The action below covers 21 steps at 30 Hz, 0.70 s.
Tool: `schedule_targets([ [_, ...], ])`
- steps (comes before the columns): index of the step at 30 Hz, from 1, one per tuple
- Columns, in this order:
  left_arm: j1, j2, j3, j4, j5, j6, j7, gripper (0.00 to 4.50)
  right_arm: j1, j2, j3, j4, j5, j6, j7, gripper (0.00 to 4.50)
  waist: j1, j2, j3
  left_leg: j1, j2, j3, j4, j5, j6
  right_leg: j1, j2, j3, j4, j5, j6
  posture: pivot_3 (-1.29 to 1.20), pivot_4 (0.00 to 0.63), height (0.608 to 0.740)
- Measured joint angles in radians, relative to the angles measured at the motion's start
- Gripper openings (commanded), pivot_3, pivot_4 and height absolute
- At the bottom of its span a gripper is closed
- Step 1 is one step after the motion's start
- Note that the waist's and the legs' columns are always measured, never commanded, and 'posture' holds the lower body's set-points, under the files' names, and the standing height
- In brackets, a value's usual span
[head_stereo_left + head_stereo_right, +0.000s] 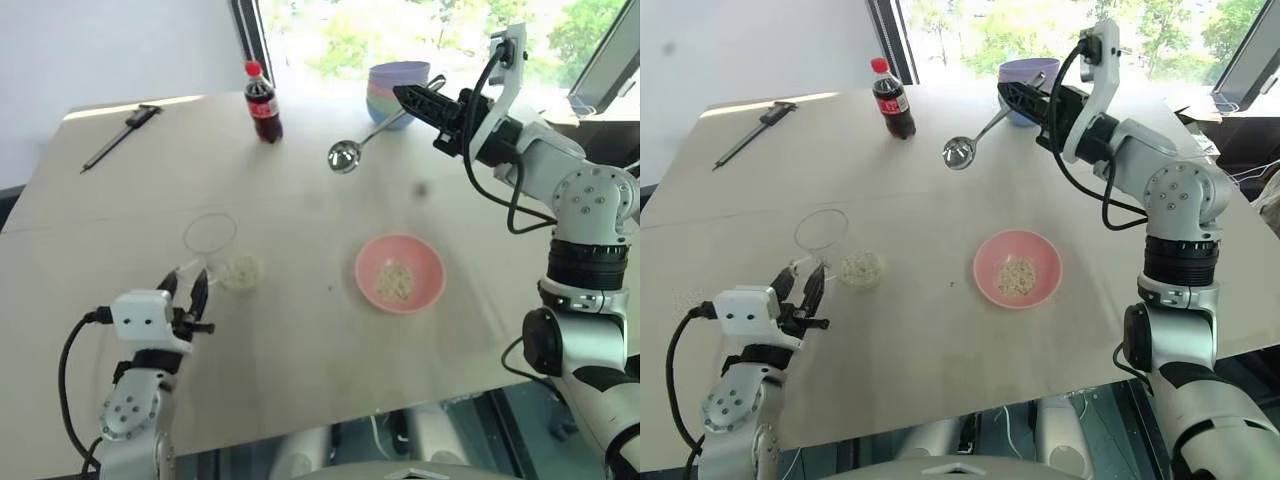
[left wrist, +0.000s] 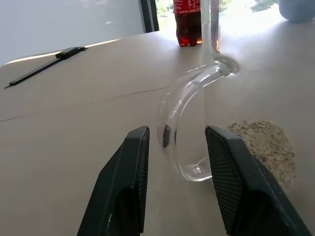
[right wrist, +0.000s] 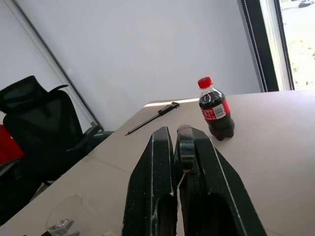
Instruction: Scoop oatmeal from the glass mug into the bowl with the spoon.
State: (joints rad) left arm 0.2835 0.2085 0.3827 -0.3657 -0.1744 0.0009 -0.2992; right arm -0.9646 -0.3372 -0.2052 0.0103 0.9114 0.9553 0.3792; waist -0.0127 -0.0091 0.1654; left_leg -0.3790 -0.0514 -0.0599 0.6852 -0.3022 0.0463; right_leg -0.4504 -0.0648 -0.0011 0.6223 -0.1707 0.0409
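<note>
The pink bowl (image 1: 399, 272) sits toward the right of the table (image 1: 300, 330) with a small heap of pale oat flakes in its middle. To its left stands the glass mug (image 1: 222, 252), clear and colourless, with a low layer of oatmeal (image 1: 240, 271) at its bottom; the glass is so clear that I can't quite tell how much of it lies inside. At the far edge are a stack of blue and purple bowls (image 1: 398, 90) and a small cola bottle (image 1: 263, 103) with a red cap, and a long dark tool (image 1: 120, 136) lies at the far left.

The right gripper (image 1: 402, 94) is raised over the far side of the table, its fingers clamped on the handle of the spoon (image 1: 362, 143). The spoon is slim and shiny, and its oval end hangs in the air and looks empty. The left gripper (image 2: 176, 142) hovers low by the mug, fingers apart on either side of the curved handle, not visibly pressing it.
</note>
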Motion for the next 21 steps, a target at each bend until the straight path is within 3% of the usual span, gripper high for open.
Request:
schedule_targets([
  [16,-0.055,0.006,-0.013,0.017,-0.003,0.008,0.052,1.87,0.02,0.001,0.001,-0.002,-0.008,-0.001,0.005,0.0,0.001,0.0,0.0,0.0,0.0,0.0,0.0,0.0,0.0,0.0,0.0,0.0,0.0,0.0,0.0,0.0,0.15,0.74],
  [19,-0.054,0.014,-0.02,0.017,-0.004,0.014,0.056,0.98,0.021,0.002,0.001,-0.002,-0.008,-0.001,0.005,0.0,0.001,0.0,0.0,0.0,0.0,-0.001,0.0,0.0,0.0,0.0,0.0,0.0,0.0,0.0,0.0,0.0,0.15,0.74],
  [21,-0.053,0.015,-0.025,0.016,-0.012,0.014,0.057,0.12,0.021,0.002,0.001,-0.002,-0.009,-0.002,0.005,0.0,0.001,0.0,0.0,0.0,0.0,-0.001,0.0,0.0,0.0,0.0,-0.001,0.0,0.0,0.0,0.0,0.0,0.15,0.74],
])
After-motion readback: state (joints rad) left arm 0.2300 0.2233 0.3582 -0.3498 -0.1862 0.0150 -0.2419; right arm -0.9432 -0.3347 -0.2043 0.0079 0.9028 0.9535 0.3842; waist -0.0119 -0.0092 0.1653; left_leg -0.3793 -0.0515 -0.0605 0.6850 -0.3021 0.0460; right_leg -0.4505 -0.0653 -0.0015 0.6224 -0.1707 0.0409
